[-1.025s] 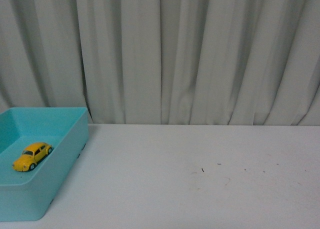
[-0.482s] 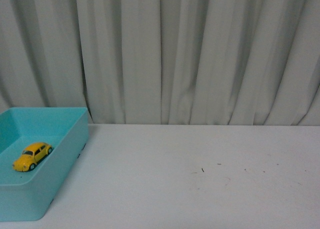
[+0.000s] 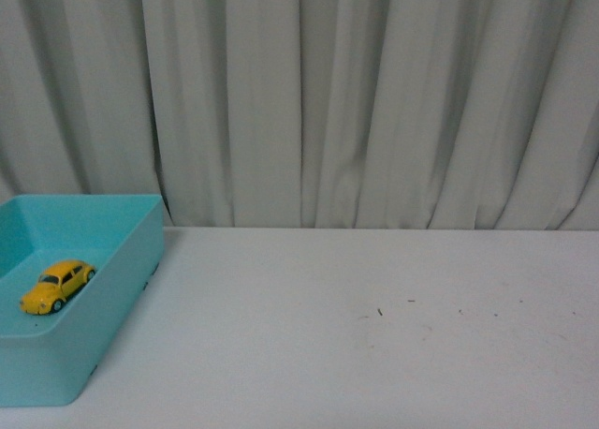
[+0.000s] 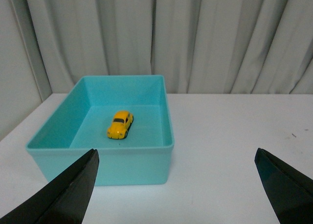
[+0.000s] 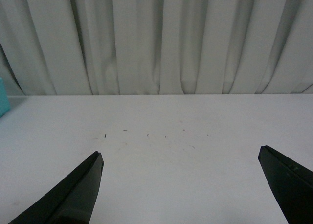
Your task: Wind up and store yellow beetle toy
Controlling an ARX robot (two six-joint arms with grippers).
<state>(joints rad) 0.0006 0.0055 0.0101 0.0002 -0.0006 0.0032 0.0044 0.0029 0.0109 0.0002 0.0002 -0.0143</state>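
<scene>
The yellow beetle toy (image 3: 56, 285) rests on its wheels on the floor of a teal plastic bin (image 3: 131, 260) at the table's left. In the left wrist view the toy (image 4: 120, 124) sits near the middle of the bin (image 4: 122, 160). My left gripper (image 4: 176, 158) is open, held back from the bin's near wall, with nothing between its dark fingertips (image 4: 73, 185). My right gripper (image 5: 180, 158) is open too, over bare white tabletop, holding nothing. Neither arm shows in the front view.
A white table (image 3: 374, 335) carries a few small dark specks (image 3: 379, 312) right of centre. Pleated grey-white curtains (image 3: 356, 101) hang right behind the table's far edge. A corner of the teal bin (image 5: 3, 98) shows at the edge of the right wrist view.
The front view has shifted slightly: the bin, toy and table edge sit a little higher and further left in the picture than before. The toy stays put inside the bin.
</scene>
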